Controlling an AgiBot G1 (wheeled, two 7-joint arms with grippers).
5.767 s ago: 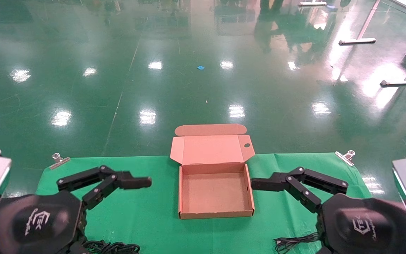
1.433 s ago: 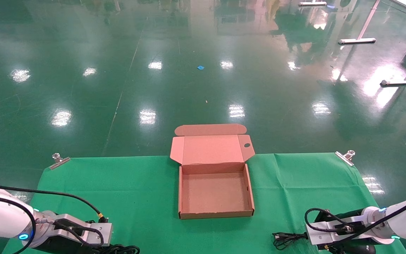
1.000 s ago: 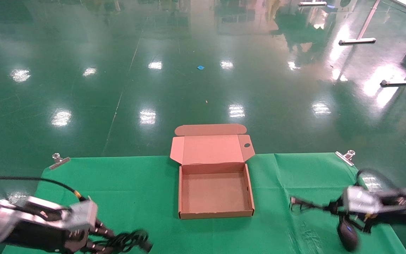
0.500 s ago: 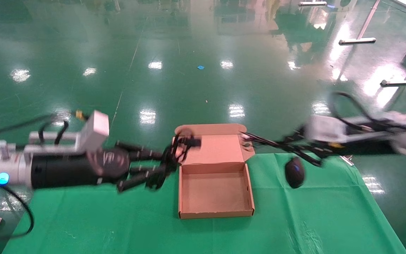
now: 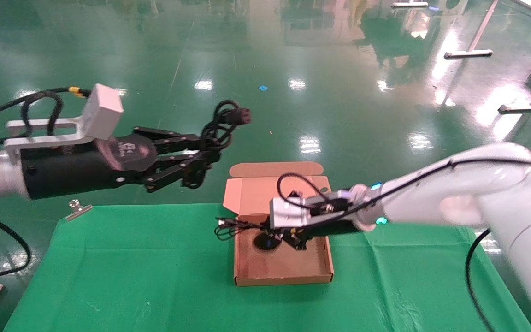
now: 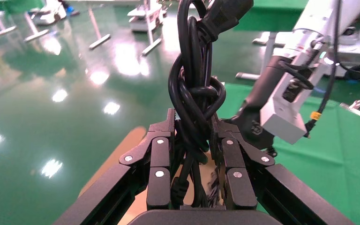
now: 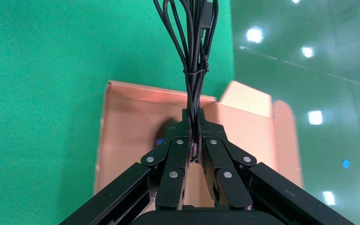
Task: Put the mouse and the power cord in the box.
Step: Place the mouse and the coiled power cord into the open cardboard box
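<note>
So the left gripper (image 5: pixel 203 154) sits in the upper left of the head view, up off the green cloth (image 5: pixel 132 276), with its fingers clamped on the power cord (image 5: pixel 223 123). The cord's a knotted bundle whose long axis runs straight out from the fingertips, rising toward the upper middle of the frame, with a chunky plug (image 5: pixel 239 116) at the far tip. The left wrist view shows the grip way better: the cord (image 6: pixel 194 93) runs between the two fingers and stands straight up the middle of the frame, and you can see the knot just past the fingertips, which the head view kind of mushes together. The right gripper (image 5: pixel 288 237) is at the center of the head view, over the open box (image 5: pixel 284 276), pinched shut on the mouse's thin wire (image 5: pixel 228 226), whose coiled end sticks out past the box's left wall. The mouse (image 5: pixel 266 241) hangs low inside the box; can't tell if it's touching the bottom. In the right wrist view the wire bundle (image 7: pixel 194 56) runs straight away from the closed fingers, and the mouse (image 7: pixel 166 133) is only a dark shape peeking out behind them over the cardboard.
</note>
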